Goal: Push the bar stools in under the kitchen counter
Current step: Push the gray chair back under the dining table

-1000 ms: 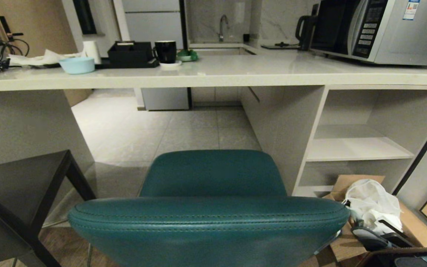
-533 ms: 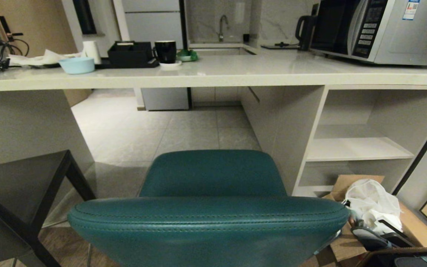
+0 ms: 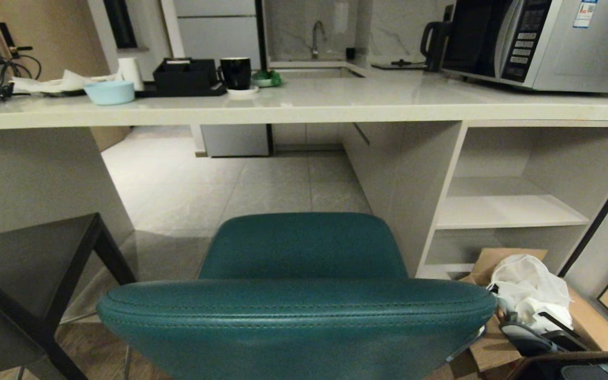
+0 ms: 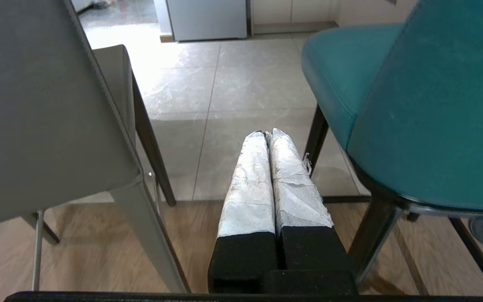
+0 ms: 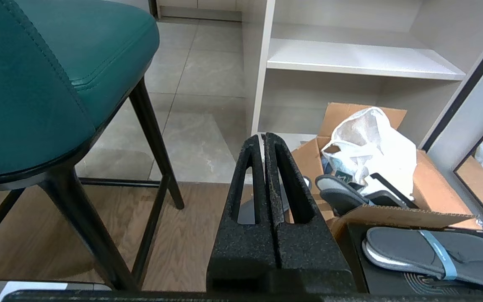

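Bar stools: the teal stool (image 3: 304, 295) stands before the desk (image 3: 304, 103), the dark grey stool (image 3: 24, 274) to its left, neither tucked under.

The left gripper (image 4: 266, 133) hangs low between the two stools, pointing forward over the floor, its taped fingers (image 4: 252, 176) pressed together on nothing. The right gripper (image 5: 263, 136) sits low to the right of the teal stool, also closed and empty, near a cardboard box (image 5: 392, 201) of slippers.
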`<state>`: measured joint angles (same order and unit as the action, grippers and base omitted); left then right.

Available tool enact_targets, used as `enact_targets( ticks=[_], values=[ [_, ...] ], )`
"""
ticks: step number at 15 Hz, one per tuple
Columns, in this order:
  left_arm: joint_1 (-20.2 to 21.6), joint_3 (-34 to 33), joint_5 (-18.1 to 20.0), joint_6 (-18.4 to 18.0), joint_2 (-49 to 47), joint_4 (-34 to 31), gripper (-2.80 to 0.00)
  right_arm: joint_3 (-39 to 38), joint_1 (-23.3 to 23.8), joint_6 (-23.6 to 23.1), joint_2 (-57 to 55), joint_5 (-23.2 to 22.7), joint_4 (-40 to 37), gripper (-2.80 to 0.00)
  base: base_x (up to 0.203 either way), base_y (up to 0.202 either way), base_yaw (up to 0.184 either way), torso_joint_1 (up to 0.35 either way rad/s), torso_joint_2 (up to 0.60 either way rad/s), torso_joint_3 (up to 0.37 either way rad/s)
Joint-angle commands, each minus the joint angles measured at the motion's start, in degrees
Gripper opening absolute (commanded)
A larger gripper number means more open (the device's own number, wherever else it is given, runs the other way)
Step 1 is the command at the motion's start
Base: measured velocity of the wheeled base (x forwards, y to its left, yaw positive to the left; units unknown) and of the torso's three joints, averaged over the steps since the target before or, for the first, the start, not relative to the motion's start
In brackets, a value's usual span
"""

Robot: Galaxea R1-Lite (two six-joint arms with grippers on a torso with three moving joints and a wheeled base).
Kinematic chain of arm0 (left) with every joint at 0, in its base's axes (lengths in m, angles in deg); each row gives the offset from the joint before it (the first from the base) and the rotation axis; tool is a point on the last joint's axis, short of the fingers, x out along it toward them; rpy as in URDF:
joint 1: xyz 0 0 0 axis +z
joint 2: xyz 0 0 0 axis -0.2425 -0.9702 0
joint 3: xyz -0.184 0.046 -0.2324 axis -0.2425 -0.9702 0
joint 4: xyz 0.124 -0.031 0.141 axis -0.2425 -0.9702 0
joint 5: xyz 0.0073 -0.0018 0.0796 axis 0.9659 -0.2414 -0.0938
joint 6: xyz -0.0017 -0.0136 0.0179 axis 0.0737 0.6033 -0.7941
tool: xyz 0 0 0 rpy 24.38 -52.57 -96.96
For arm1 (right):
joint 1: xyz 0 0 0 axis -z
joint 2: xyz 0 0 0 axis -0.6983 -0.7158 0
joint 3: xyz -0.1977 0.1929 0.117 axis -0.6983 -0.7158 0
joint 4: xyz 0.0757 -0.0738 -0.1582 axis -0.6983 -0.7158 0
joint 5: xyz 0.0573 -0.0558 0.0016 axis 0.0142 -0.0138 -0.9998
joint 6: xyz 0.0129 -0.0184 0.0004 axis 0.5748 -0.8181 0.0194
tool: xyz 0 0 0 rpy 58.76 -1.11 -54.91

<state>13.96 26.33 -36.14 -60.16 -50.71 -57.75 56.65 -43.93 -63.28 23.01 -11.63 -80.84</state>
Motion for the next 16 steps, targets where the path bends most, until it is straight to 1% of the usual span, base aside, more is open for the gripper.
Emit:
enact_targets(
  ticks=[1, 12, 13, 16],
  values=[
    [0.0, -1.1, 0.0, 0.0, 0.0, 0.0, -2.8, 0.0, 0.0, -0.1, 0.0, 0.0, -0.1, -2.8, -0.096, 0.0, 0.002, 0.01, 0.0, 0.0],
    [0.0, -1.1, 0.1, 0.0, -0.1, 0.1, -2.8, 0.0, 0.0, 0.0, 0.0, 0.0, -0.1, -2.8, -0.194, 0.0, -0.002, 0.003, 0.0, 0.003],
    [0.1, -1.1, 0.1, 0.0, -0.1, 0.0, -2.8, 0.0, 0.0, 0.0, 0.0, 0.0, -0.1, -2.8, -0.103, 0.0, 0.0, 0.002, 0.0, -0.001],
    [0.1, -1.1, 0.1, 0.1, -0.1, 0.0, -2.8, 0.0, 0.0, 0.0, 0.0, 0.0, -0.1, -2.8, 0.0, 0.0, 0.0, 0.0, 0.0, 0.0]
  ],
)
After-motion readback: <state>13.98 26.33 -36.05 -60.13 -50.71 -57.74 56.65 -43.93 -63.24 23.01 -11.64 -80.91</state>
